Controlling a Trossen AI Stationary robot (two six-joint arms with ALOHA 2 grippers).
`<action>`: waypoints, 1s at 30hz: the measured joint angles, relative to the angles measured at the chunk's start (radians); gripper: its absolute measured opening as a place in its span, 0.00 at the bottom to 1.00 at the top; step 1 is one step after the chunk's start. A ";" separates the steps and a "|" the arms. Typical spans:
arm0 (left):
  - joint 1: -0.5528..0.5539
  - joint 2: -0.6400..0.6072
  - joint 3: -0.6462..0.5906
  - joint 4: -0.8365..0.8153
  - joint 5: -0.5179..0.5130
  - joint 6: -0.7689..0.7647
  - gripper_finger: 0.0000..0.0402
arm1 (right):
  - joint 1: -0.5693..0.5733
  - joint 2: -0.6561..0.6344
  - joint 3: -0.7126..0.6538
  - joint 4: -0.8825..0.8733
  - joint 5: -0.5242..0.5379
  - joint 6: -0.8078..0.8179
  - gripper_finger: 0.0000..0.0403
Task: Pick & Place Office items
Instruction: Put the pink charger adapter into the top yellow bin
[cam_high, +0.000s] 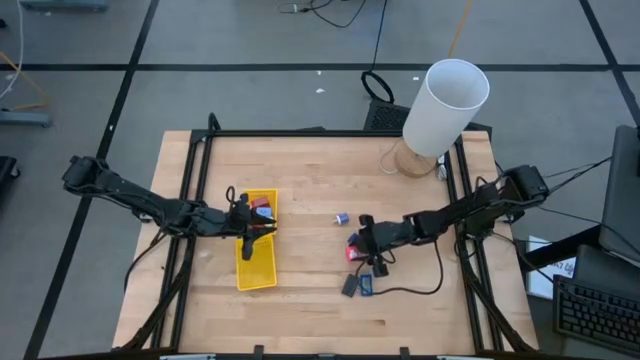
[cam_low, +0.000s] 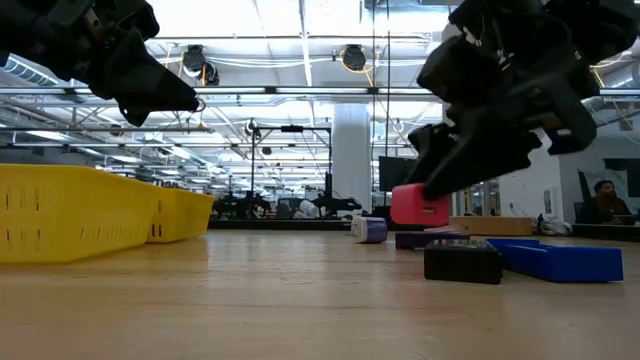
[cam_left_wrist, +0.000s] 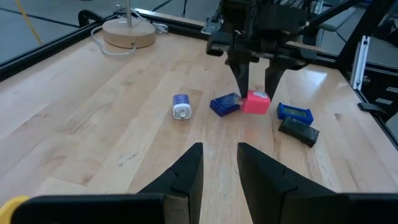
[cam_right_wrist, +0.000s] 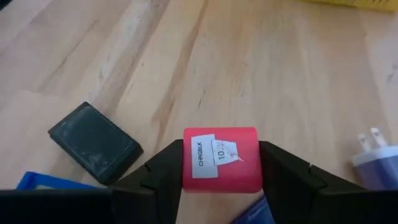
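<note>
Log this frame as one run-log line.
right claw: shut on red block, just off table | left claw: partly open, over yellow tray | dark grey rectangle: on table

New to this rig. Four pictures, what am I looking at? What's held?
Two dark robot arms work at a wooden table. One picture looks straight down from overhead, one looks level across the tabletop, and one comes from each arm's wrist.

The right gripper has its jaws closed on a red block. In the low view the block looks lifted just off the wood.

The left gripper, jaws partly open and empty, sits over the yellow tray, which already holds a few small pieces.

On the table lie a dark grey rectangle, a blue rectangle, a dark blue piece and a lilac plug. A white cylinder stands at the far edge.
</note>
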 joint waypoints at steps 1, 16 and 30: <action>0.000 0.000 0.000 0.000 0.000 0.000 0.24 | 0.001 -0.011 0.000 -0.007 0.000 -0.003 0.43; 0.000 0.000 0.000 0.000 0.000 0.000 0.24 | 0.002 -0.132 0.000 -0.065 0.000 0.046 0.43; 0.072 0.079 0.000 -0.001 -0.027 -0.397 0.50 | 0.002 -0.173 0.000 -0.052 0.007 -0.006 0.43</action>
